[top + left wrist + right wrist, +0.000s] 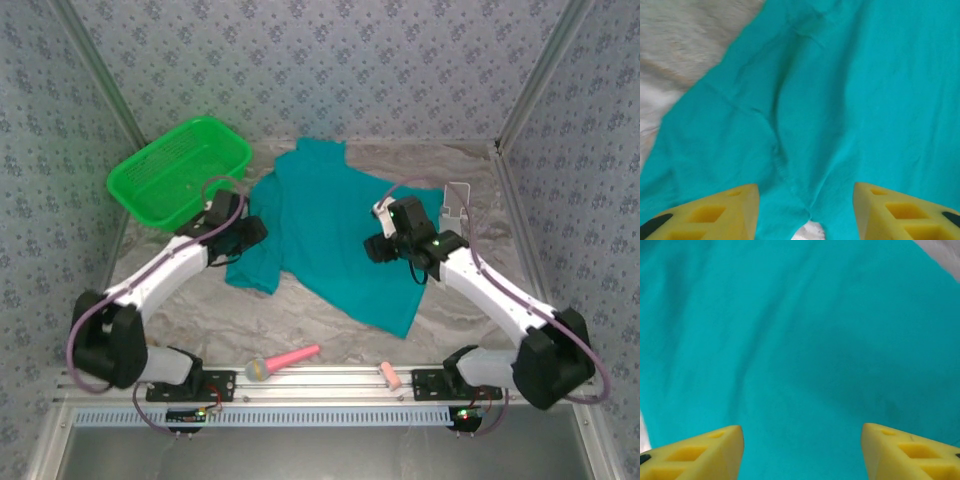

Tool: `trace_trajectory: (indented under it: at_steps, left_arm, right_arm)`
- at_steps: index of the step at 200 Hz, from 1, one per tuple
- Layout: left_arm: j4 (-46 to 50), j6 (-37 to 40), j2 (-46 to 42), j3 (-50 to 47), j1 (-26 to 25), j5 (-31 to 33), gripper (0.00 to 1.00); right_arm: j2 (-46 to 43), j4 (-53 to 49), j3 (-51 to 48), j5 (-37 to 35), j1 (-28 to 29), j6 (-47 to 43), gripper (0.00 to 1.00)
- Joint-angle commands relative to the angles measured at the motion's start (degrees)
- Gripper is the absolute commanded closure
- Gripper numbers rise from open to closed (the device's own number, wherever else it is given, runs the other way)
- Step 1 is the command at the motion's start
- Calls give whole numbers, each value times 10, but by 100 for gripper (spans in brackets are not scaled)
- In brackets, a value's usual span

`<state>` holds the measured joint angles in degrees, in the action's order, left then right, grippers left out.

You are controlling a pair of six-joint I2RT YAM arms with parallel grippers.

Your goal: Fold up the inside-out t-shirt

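Observation:
The inside-out t-shirt [325, 235] is a plain teal garment lying spread and wrinkled across the middle of the marbled table [300, 320]. My left gripper [250, 235] hovers over its left edge, near a sleeve. In the left wrist view the yellow fingers [715, 215] stand apart over a seam and fold of the t-shirt [840, 100], gripper [806, 210] open, nothing pinched. My right gripper [378, 245] hangs over the shirt's right part. Its jaws stand wide over smooth teal cloth [800, 340], gripper [802, 452] open and holding nothing.
A green mesh basket [180, 170] stands at the back left, close to the left arm. A pink-handled tool [285, 360] and a small pink piece [390, 375] lie by the near rail. A white bracket [455, 200] stands at the right. Patterned walls close in three sides.

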<state>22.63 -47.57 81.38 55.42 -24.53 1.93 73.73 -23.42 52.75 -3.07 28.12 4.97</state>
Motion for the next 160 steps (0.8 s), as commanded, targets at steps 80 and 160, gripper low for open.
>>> trace_trajectory:
  at_steps: [80,160]
  left_arm:
    - [2,53,228,104,29,74,63]
    - [46,132,389,318,54,53,78]
  right_arm:
    - [185,85,-85,55,26,261,58]
    - [238,65,44,160,224,290,56]
